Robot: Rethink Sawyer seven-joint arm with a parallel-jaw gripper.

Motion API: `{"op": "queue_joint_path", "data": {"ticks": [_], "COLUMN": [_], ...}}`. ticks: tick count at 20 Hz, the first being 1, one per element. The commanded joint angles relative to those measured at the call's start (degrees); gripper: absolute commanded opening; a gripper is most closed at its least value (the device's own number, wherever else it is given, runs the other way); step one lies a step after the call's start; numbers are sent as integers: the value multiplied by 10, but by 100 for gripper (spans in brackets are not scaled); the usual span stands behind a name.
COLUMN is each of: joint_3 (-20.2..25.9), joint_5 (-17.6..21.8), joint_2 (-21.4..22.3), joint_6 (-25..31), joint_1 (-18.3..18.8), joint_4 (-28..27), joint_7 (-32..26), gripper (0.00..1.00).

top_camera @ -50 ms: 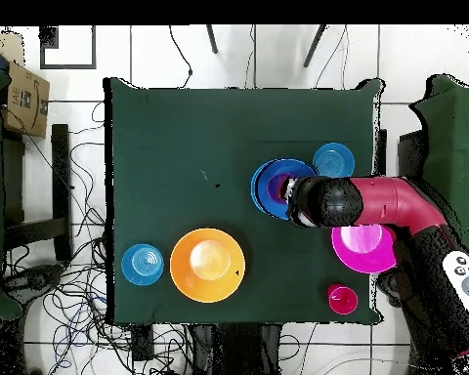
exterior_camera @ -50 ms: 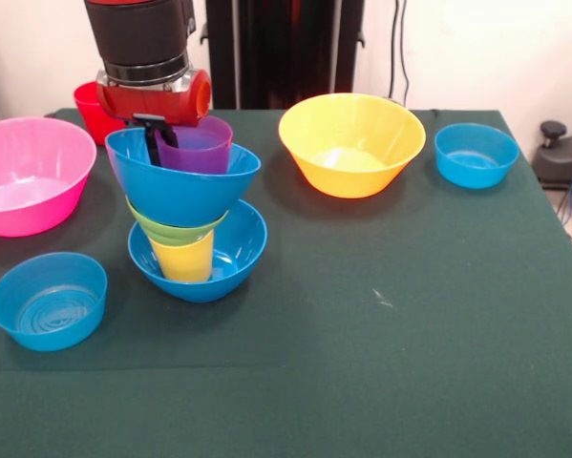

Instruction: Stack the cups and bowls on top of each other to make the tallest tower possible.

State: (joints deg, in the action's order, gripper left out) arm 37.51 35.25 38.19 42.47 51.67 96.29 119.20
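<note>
The tower [exterior_camera @ -50 ms: 192,215] stands right under the claw [exterior_camera @ -50 ms: 155,143]. At the bottom is a blue bowl [exterior_camera @ -50 ms: 230,258] on the green bench [exterior_camera @ -50 ms: 381,334]. Inside it is a yellow cup [exterior_camera @ -50 ms: 183,260]. On the cup sits a small green bowl [exterior_camera @ -50 ms: 171,232], then a second blue bowl [exterior_camera @ -50 ms: 185,186], which leans a little. In that top bowl is the purple cup [exterior_camera @ -50 ms: 201,146].

The claw reaches down into the top blue bowl, just beside the purple cup and touching or almost touching it. One dark finger shows by the cup's wall. The claw is clenched, but I cannot tell if it holds the cup.

So five pieces look stacked already. That is a good part of the job, I think, but more is left.

The red cup [exterior_camera @ -50 ms: 93,110] stands behind the claw, near it. The big pink bowl [exterior_camera @ -50 ms: 28,176] is off to one side of the claw, and a small light-blue bowl [exterior_camera @ -50 ms: 49,301] sits in front of that, nearer the camera. The big yellow-orange bowl [exterior_camera @ -50 ms: 352,143] is on the other side of the claw, with another small light-blue bowl [exterior_camera @ -50 ms: 476,155] further out, well apart from the tower.

These five pieces are not on the tower yet. The leaning bowl could make the tower fall, I think.
</note>
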Motion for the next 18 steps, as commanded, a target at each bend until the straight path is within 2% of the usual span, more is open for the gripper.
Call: {"op": "queue_joint_path", "data": {"ticks": [1, 12, 13, 18], "joint_3": [13, 10, 9, 7], "joint_5": [47, 47, 48, 50], "joint_2": [0, -3, -3, -2], "joint_6": [12, 18, 17, 14], "joint_1": [-12, -15, -16, -18], "joint_4": [3, 0, 0, 0], "joint_7": [-142, -141, -140, -137], "gripper": [0, 0, 100, 100]}}
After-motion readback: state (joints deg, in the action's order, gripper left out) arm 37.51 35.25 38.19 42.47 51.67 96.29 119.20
